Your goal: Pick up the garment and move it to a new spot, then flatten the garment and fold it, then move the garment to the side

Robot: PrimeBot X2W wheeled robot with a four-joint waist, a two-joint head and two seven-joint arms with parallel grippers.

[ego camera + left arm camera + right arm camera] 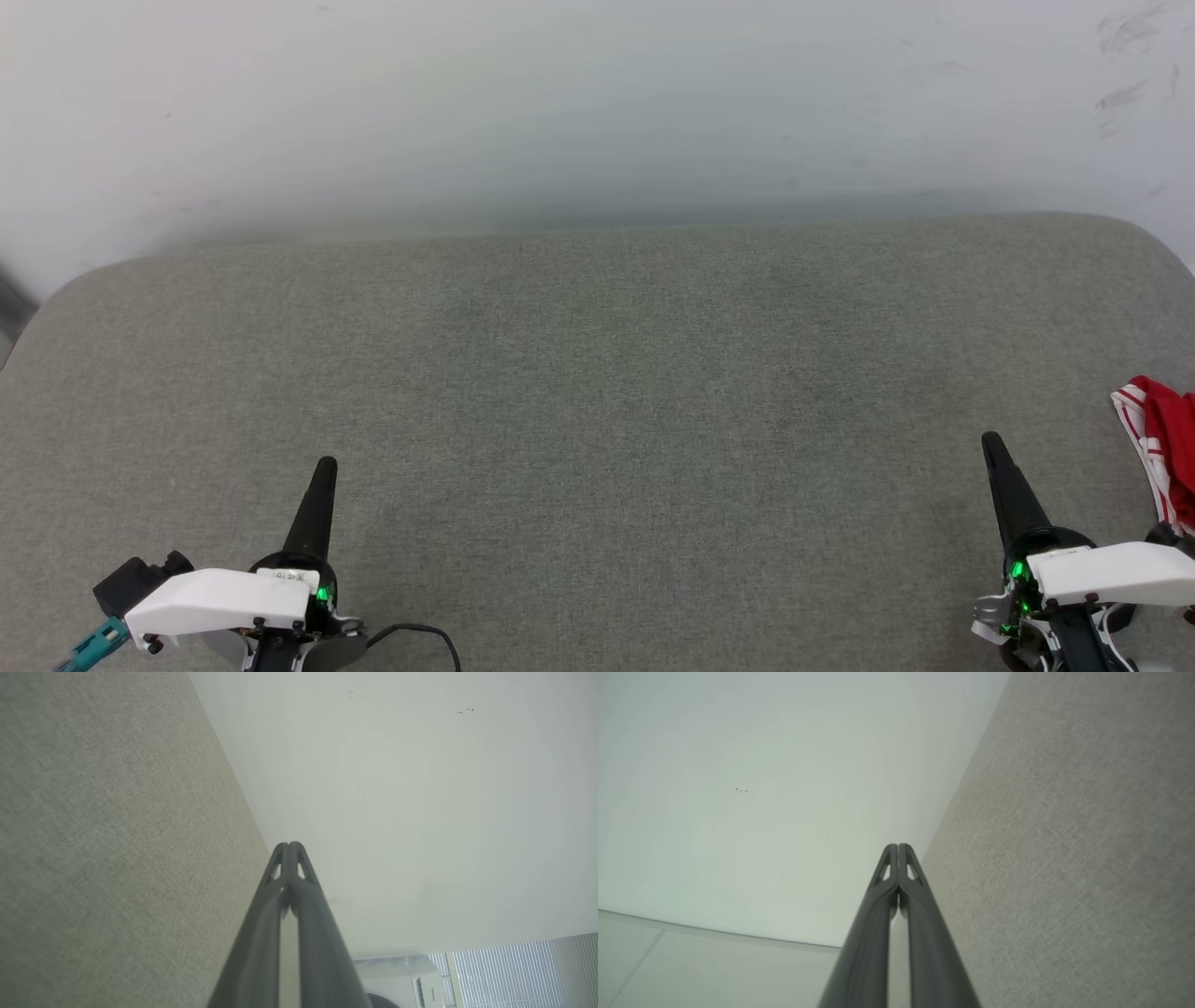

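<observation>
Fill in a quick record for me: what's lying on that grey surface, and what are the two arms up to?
surface: grey fabric surface against a pale wall
item: garment, red with red-and-white striped trim, bunched at the right, partly cut off by the head view's edge
left arm: left tool shut, empty, pointing forward
right arm: right tool shut, empty, garment just to its right
task stage: garment not yet picked up

The garment is cut off by the head view's right edge; its shape cannot be told
</observation>
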